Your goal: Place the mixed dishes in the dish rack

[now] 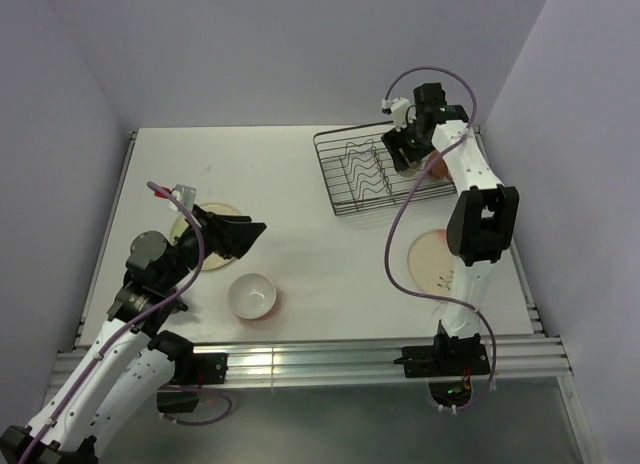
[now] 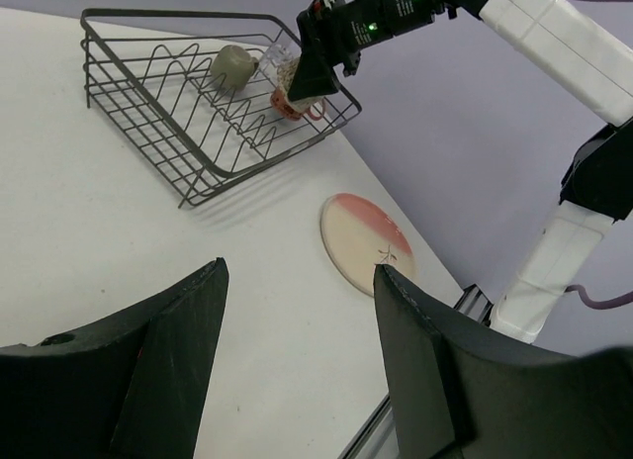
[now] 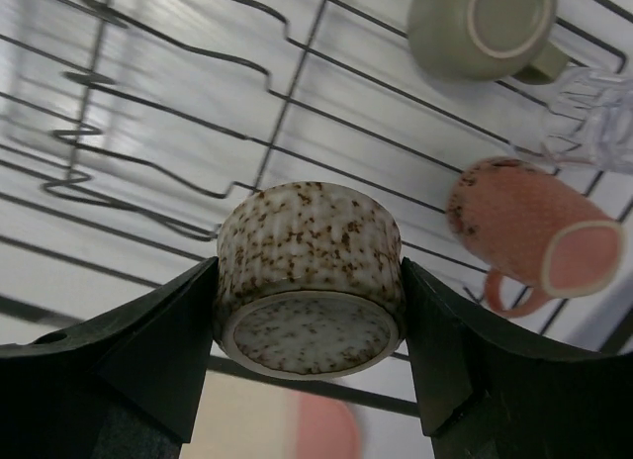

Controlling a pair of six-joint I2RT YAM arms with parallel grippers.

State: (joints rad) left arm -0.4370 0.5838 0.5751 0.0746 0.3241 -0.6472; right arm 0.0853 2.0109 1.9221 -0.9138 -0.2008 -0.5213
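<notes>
The black wire dish rack [image 1: 362, 174] stands at the back right and also shows in the left wrist view [image 2: 168, 133]. My right gripper [image 1: 405, 149] hangs over its right part, shut on a small brown-speckled cup [image 3: 310, 231], held with its base towards the camera. In the rack lie an olive cup [image 3: 485, 24], a pink mug [image 3: 529, 236] and a clear glass [image 3: 593, 113]. My left gripper [image 1: 245, 239] is open and empty above the table [image 2: 297, 281]. A white bowl [image 1: 251, 295] sits near the front. A cream-and-pink plate with a sprig [image 1: 437, 261] lies right of centre. A cream plate [image 1: 215, 256] lies partly under my left arm.
The right arm's purple cable [image 1: 395, 234] loops down beside the sprig plate. Grey walls close in the table on three sides. A metal rail [image 1: 300, 359] runs along the near edge.
</notes>
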